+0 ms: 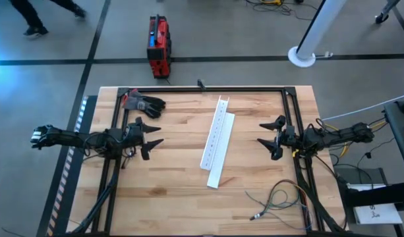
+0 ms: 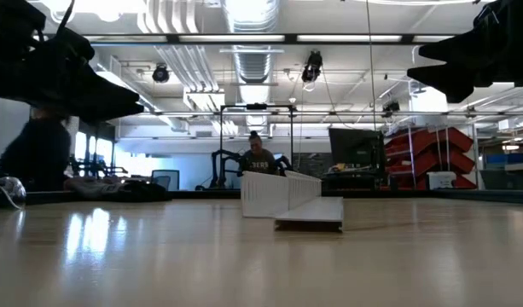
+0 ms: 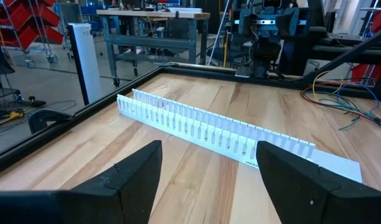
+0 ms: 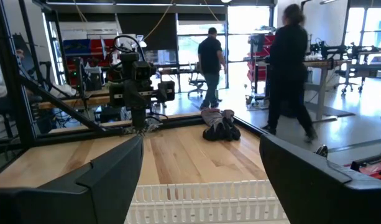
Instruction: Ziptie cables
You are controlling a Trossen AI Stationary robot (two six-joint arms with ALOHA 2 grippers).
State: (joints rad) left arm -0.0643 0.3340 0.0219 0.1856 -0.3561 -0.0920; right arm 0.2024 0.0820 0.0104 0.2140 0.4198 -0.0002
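Note:
The cables point(image 1: 279, 200), a loose tangle of thin green, grey and dark wires, lie on the table near its front right corner; they also show in the left wrist view as coloured cables point(image 3: 341, 102). My left gripper point(image 1: 153, 135) hovers open over the left part of the table, fingers pointing toward the white channel. My right gripper point(image 1: 270, 135) hovers open over the right part, facing the channel from the other side. Neither touches anything.
A long white slotted channel point(image 1: 217, 135) with its flat lid point(image 1: 213, 166) beside it lies in the middle of the table, between both grippers. Dark gloves point(image 1: 144, 104) rest at the far left. A black frame point(image 1: 208, 89) borders the table. People stand in the room beyond.

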